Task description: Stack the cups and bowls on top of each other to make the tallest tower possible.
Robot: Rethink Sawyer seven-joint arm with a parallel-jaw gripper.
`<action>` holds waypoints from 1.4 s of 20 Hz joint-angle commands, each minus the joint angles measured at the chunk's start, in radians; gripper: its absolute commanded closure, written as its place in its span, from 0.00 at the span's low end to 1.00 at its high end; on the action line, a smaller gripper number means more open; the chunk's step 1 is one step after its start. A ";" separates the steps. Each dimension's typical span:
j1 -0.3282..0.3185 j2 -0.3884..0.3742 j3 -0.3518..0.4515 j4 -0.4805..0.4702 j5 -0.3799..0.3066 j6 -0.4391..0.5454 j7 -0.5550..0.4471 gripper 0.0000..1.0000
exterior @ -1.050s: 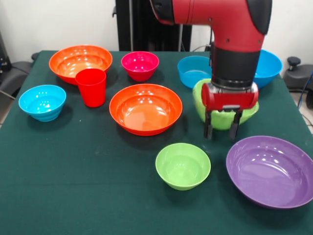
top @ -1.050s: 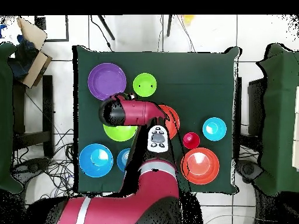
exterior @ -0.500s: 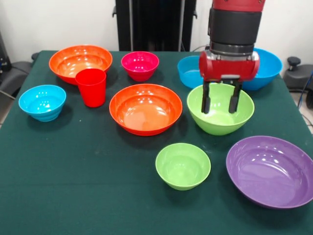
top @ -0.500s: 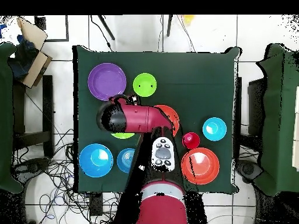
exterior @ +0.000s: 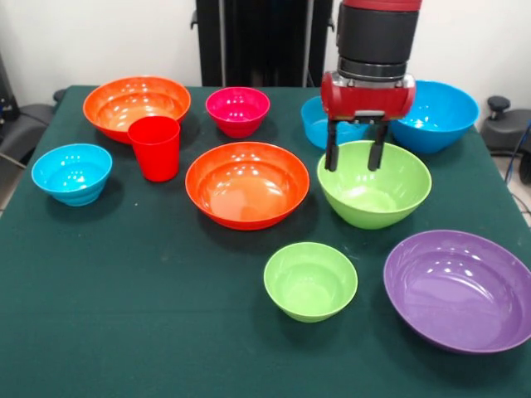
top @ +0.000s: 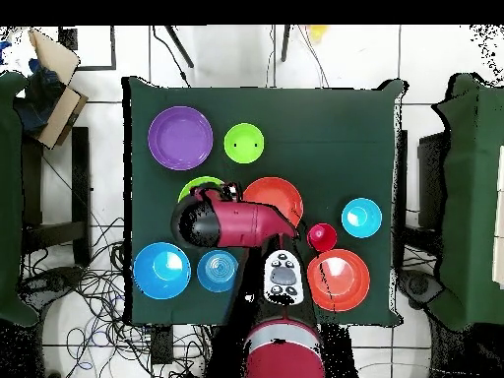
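My gripper [exterior: 353, 164] hangs open and empty over the far rim of the large green bowl [exterior: 373, 192]. All the bowls stand apart on the table, none nested. A wide orange bowl [exterior: 247, 184] lies at the centre, with the red cup [exterior: 155, 147] to its left. Behind them are a second orange bowl [exterior: 137, 103] and the magenta bowl [exterior: 238, 110]. A small green bowl [exterior: 310, 280] and the purple bowl [exterior: 460, 287] sit near the front. In the overhead view the arm [top: 228, 220] covers most of the large green bowl [top: 197, 185] and hides the gripper.
A small blue bowl [exterior: 72, 172] sits at the left edge. A blue bowl [exterior: 319, 118] stands just behind the gripper, and a larger blue bowl [exterior: 438, 114] at the back right. The dark green table [exterior: 149, 315] ends close behind the back bowls.
The gripper rose from low on the near side of the large green bowl and drew back over its far rim, shifting slightly left. It stayed open and empty.
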 commanded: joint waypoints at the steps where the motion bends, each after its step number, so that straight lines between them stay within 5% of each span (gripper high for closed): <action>1: -0.016 0.071 0.075 0.138 -0.123 -0.159 0.122 0.00; 10: 0.012 0.186 0.033 0.068 -0.155 -0.277 0.127 0.00; 28: 0.033 0.210 0.007 0.055 -0.139 -0.307 0.127 0.00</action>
